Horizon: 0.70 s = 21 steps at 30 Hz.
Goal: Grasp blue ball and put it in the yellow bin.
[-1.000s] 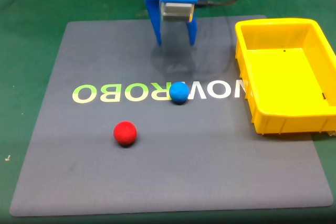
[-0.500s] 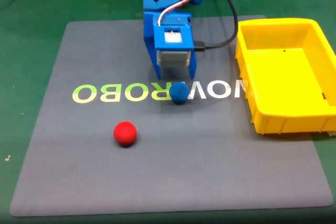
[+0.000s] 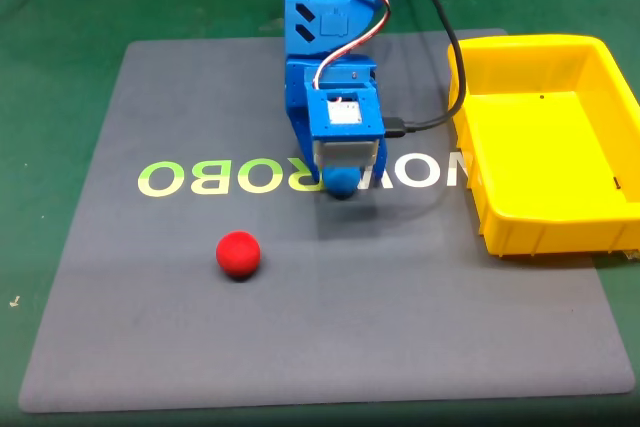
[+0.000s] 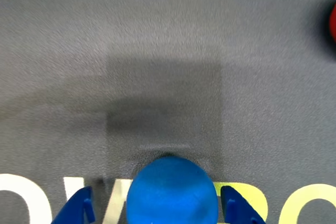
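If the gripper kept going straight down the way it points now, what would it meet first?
Probably the grey mat: the gripper is open with a fingertip on each side of the blue ball, so the ball would slide between them, though depth is unclear.

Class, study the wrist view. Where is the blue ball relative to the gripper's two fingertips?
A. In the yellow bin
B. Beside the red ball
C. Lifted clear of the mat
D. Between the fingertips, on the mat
D: the blue ball sits on the grey mat with a fingertip of the gripper on each side.
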Each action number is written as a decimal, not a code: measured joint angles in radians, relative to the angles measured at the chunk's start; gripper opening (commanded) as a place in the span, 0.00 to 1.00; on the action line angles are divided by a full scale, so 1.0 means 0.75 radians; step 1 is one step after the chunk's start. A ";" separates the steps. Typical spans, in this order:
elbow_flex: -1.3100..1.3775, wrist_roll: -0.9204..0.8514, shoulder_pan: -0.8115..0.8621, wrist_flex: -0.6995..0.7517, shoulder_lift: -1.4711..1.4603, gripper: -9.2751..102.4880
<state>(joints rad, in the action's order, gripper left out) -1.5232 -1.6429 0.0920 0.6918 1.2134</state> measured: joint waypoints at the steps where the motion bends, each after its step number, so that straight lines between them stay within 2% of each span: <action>1: 0.000 0.000 0.000 0.000 -0.004 0.32; 6: 0.022 0.000 0.000 -0.002 -0.031 0.26; 10: 0.059 0.000 0.000 -0.002 -0.063 0.09; 21: 0.082 -0.004 0.000 0.012 -0.076 0.08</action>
<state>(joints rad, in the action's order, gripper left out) -1.4619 -1.6460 0.0920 0.7010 1.1566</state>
